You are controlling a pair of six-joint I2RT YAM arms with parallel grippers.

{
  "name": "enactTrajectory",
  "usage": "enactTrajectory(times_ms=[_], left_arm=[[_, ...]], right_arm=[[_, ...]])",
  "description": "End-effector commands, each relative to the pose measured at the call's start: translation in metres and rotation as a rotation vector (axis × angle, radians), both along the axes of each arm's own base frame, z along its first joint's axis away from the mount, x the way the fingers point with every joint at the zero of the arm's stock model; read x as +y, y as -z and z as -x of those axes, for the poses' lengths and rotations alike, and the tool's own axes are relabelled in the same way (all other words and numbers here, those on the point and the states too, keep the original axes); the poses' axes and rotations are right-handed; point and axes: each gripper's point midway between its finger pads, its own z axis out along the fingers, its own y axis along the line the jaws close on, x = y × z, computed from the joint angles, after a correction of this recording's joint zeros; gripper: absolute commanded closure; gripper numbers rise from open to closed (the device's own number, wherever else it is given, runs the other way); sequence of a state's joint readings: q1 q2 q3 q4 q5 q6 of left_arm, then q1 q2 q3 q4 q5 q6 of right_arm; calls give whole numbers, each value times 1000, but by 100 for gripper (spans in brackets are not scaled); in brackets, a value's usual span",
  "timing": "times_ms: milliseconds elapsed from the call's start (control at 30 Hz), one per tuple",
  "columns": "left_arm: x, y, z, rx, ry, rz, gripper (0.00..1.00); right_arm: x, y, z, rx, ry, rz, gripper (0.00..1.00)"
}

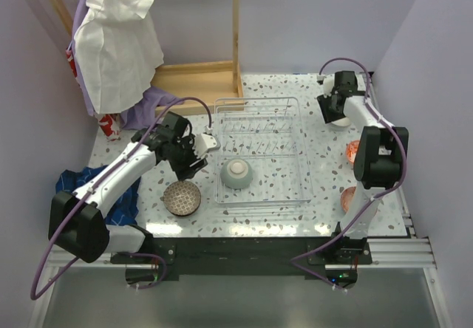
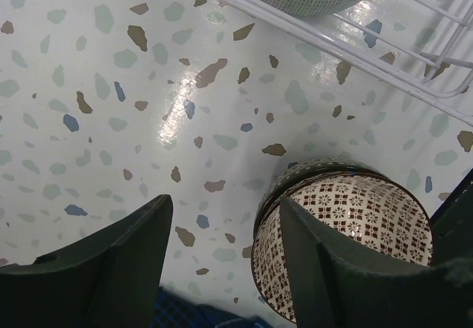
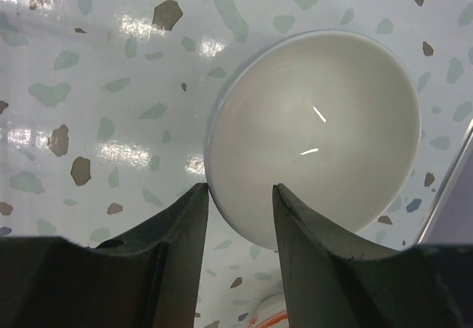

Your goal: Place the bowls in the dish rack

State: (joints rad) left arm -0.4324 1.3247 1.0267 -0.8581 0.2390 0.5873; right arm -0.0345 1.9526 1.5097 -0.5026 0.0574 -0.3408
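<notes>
The silvery wire dish rack (image 1: 292,132) stands mid-table with a pale green bowl (image 1: 238,173) in its near left corner. A brown patterned bowl (image 1: 182,197) sits on the table left of the rack. My left gripper (image 1: 194,158) hovers above it, open and empty. In the left wrist view (image 2: 225,221) its right finger (image 2: 325,269) overlaps the rim of the patterned bowl (image 2: 369,210). My right gripper (image 1: 334,110) is at the far right over a white bowl (image 1: 341,122). In the right wrist view (image 3: 239,195) it is open, astride the near rim of the white bowl (image 3: 318,121).
Two orange bowls (image 1: 352,151) (image 1: 347,197) sit by the right arm; one shows in the right wrist view (image 3: 277,315). A blue cloth (image 1: 111,188) lies at the left. A wooden frame (image 1: 207,77) with hanging white cloth (image 1: 118,32) stands behind.
</notes>
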Motion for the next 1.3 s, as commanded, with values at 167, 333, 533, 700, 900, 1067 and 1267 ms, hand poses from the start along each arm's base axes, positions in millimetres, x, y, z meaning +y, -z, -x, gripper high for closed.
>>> enactTrajectory(times_ms=[167,333,533,700,900,1067,1267], left_arm=[[11,-10,12,-9,58,-23,36],[26,-8,39,-1,172,-72,35],[14,-30,81,-35,427,52,35],[21,-13,114,92,557,53,36],[28,0,124,142,595,29,36],[23,9,143,191,652,32,36],[19,26,148,160,689,-17,36]], right_arm=[[-7,-21,-1,-54,28,21,49],[-8,-39,16,-64,48,27,37],[-9,-60,34,-84,67,28,32],[-10,-77,47,-88,84,29,30],[-11,-90,62,-111,78,46,31],[-11,-92,80,-116,84,47,31],[-10,-93,95,-111,75,50,32]])
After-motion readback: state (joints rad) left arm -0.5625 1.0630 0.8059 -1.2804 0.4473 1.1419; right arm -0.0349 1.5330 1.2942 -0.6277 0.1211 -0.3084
